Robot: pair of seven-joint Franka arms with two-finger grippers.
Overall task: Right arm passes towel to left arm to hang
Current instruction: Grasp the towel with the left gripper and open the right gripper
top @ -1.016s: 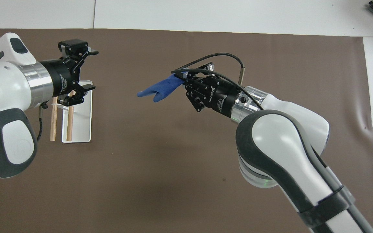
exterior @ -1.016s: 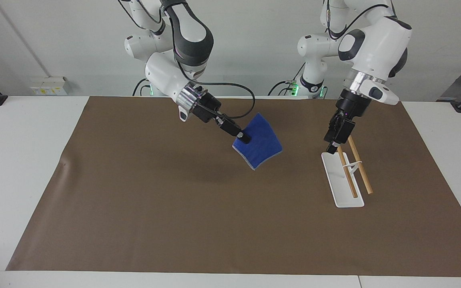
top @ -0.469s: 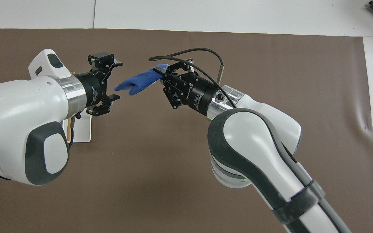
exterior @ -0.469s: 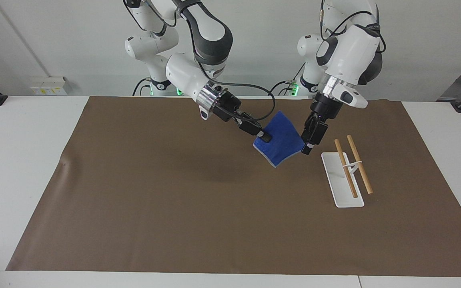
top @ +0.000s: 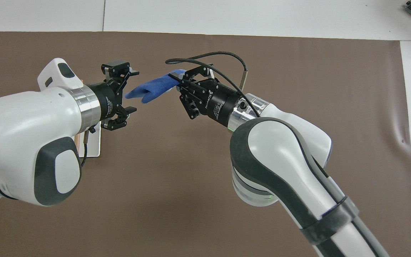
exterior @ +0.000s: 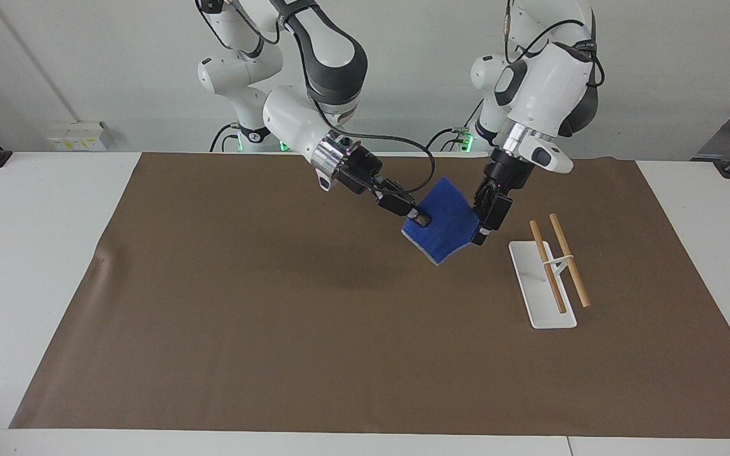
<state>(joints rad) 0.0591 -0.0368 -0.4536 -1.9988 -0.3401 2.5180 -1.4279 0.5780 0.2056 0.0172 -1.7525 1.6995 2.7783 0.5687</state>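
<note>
The blue towel (exterior: 442, 216) hangs in the air over the brown mat, also seen in the overhead view (top: 152, 90). My right gripper (exterior: 421, 220) is shut on the towel's end toward the right arm's side and also shows in the overhead view (top: 177, 79). My left gripper (exterior: 484, 221) is open, with its fingers on either side of the towel's free end (top: 130, 92). The jaws are apart and not closed on the cloth.
A white rack base (exterior: 533, 297) with two wooden rods (exterior: 569, 259) stands on the mat toward the left arm's end. In the overhead view the left arm hides most of the rack base (top: 93, 144). The brown mat (exterior: 276, 329) covers the table.
The right arm carried the towel toward the left arm's end. The left gripper left the rack and moved to the towel, so its open fingers now straddle the free end.
</note>
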